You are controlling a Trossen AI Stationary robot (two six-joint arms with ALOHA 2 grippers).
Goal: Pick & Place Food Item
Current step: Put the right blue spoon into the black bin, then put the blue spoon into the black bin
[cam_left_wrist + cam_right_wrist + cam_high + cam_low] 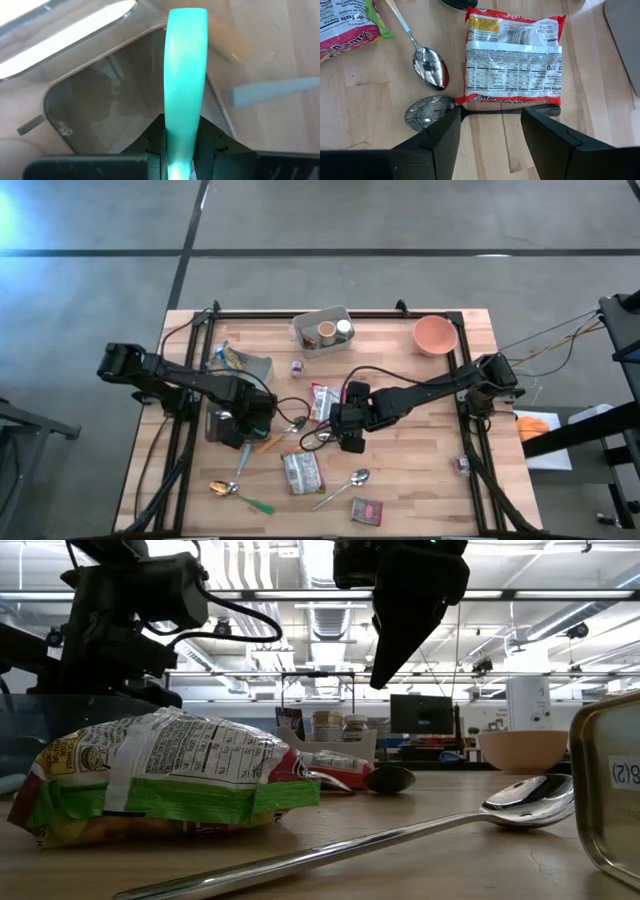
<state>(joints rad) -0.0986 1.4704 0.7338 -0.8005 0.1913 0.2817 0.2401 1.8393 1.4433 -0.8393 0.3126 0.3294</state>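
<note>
A red-and-white noodle packet [512, 60] lies flat on the wooden table [420, 440], also seen from above [322, 400]. My right gripper [492, 112] hovers open just short of its near edge, fingers slanting down, touching nothing. My left gripper [182, 135] is shut on a teal handle [186, 65], which sticks out over a clear plastic container [110, 100]. That container stands at the table's left [220, 425], beside my left gripper [248, 428]. A second, green-and-red packet [302, 472] lies nearer the front edge. My left gripper pinches the teal handle at its near end [181, 125] between its two fingers. The fingers point steeply down, and the handle runs on out along them. Its far end [187, 20] is over the clear container; whether it touches the container I cannot tell.
Two metal spoons [431, 70] [427, 112] lie left of the noodle packet. A white bin with jars [322, 330] and a pink bowl [435, 335] stand at the far edge. Near the front lie a long spoon [345, 485], a gold spoon [222, 488] and a red tin [367, 510].
</note>
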